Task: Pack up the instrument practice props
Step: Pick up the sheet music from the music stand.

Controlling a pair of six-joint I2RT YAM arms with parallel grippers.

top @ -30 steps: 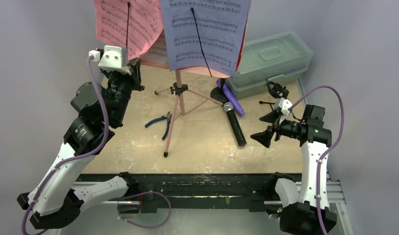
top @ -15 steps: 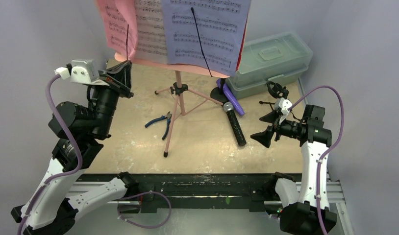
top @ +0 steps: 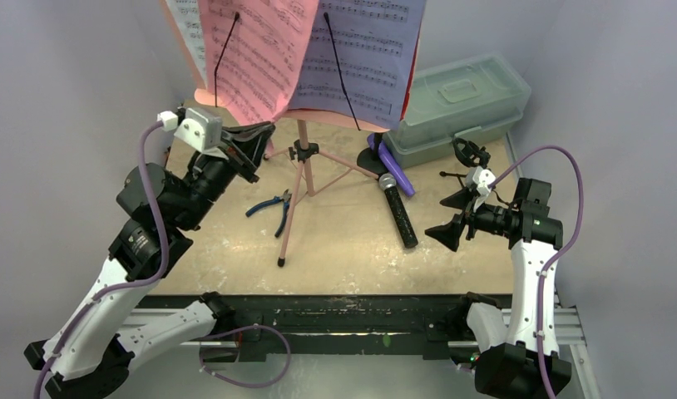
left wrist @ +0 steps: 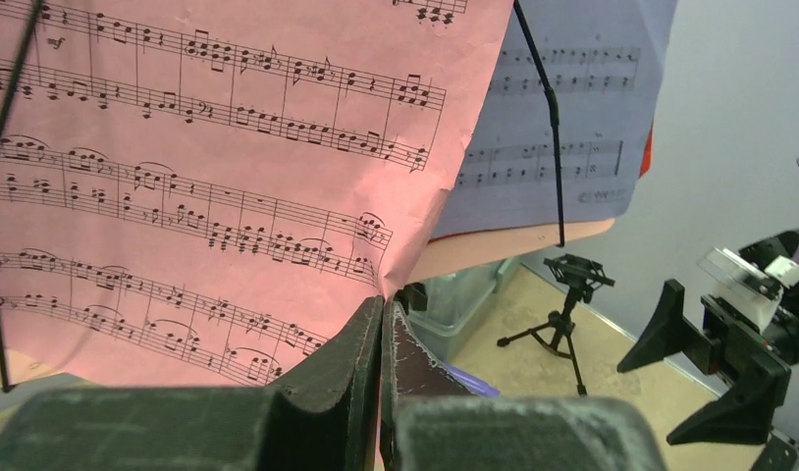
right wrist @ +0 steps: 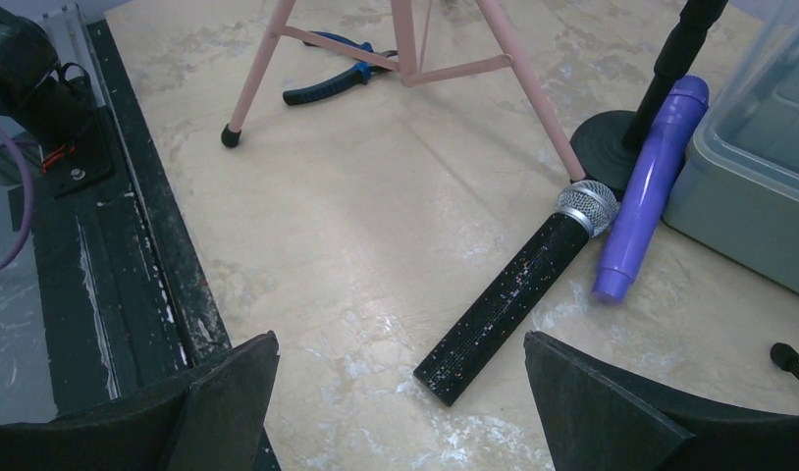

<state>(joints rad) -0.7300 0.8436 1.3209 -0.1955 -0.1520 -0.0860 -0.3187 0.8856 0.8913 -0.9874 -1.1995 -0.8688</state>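
Two left fingers (left wrist: 327,392) pinching sheet (left wrist: 209,147), right fingers (right wrist: 219,397) wide

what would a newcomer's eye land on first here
The pink music sheet hanging on the stand at the back, its lower corner pinched in the left arm's jaws. Next, the black mic and purple tube lying on the table right of centre.
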